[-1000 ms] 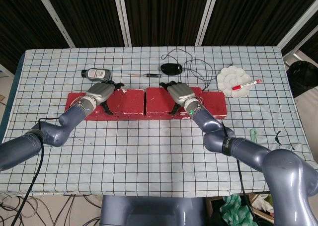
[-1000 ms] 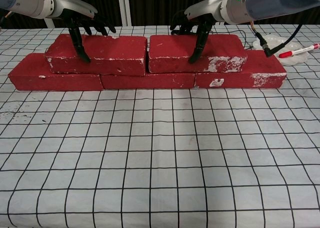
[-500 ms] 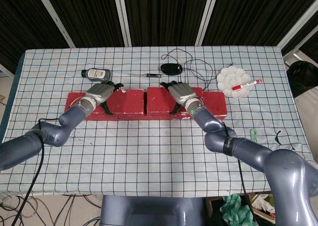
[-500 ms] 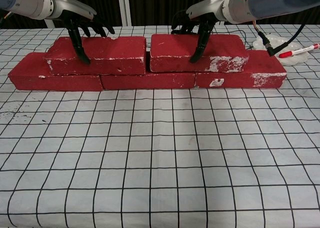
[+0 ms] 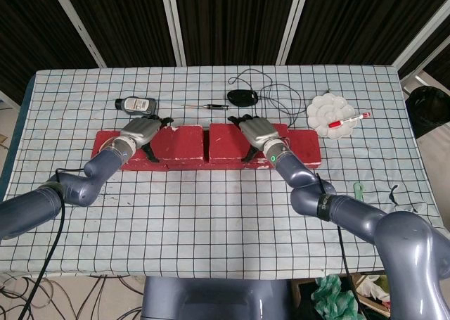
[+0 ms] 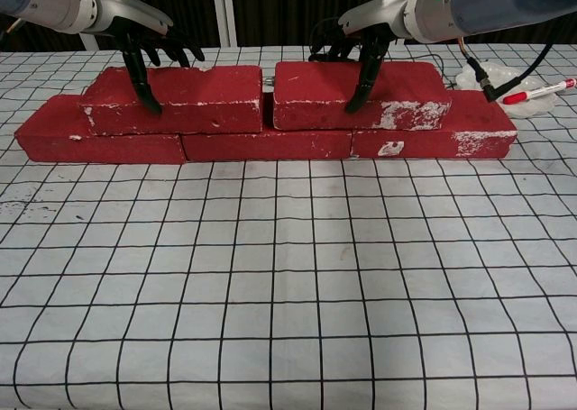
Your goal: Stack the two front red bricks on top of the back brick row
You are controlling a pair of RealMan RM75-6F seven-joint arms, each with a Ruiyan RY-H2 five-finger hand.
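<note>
Item: brick stack, toward the far edge of the table (image 5: 211, 214), which is covered by a white cloth with a black grid.

- Back brick row (image 6: 266, 145): three red bricks end to end, lying flat on the cloth.
- Left upper brick (image 6: 194, 99): red, white scuffs on the front face, resting on the row. Left hand (image 6: 144, 31) clamped over it, thumb down the front face, fingers over the back edge.
- Right upper brick (image 6: 397, 95): red, white scuffs at the lower front, resting on the row. Right hand (image 6: 361, 36) clamped over it likewise; green light on the wrist.
- A narrow gap separates the two upper bricks.

Behind the row, toward the far edge: grey bottle (image 5: 137, 105) lying down, label unreadable; thin dark tool (image 5: 207, 106); black device (image 5: 242, 96) with cable; white palette (image 5: 330, 113) with a red-and-white pen (image 5: 348, 120) across it, toward the far right corner.
</note>
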